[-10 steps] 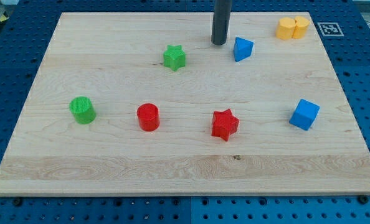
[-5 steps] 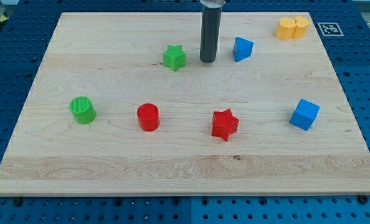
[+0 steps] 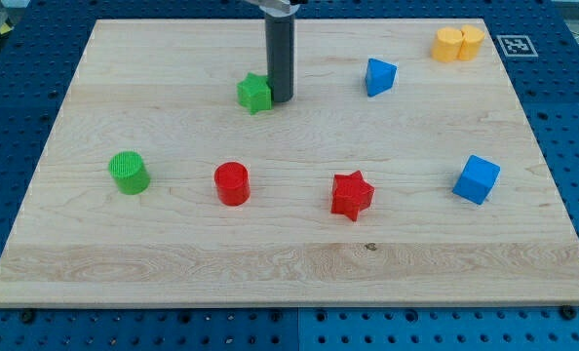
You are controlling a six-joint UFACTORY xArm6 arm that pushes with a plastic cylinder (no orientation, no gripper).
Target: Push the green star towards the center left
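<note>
The green star [image 3: 254,94] lies on the wooden board [image 3: 289,263] in the upper middle, a little left of centre. My tip [image 3: 280,98] stands right against the star's right side, touching it. The dark rod rises straight up from there to the view's top edge.
A green cylinder [image 3: 129,173] sits at the centre left. A red cylinder [image 3: 232,183] and a red star [image 3: 351,195] lie below the middle. A blue wedge-like block [image 3: 379,76], a blue cube [image 3: 477,179] and a yellow block [image 3: 459,44] lie to the right.
My tip has moved left from beside the blue block to the green star. The star has shifted a little to the left and slightly down.
</note>
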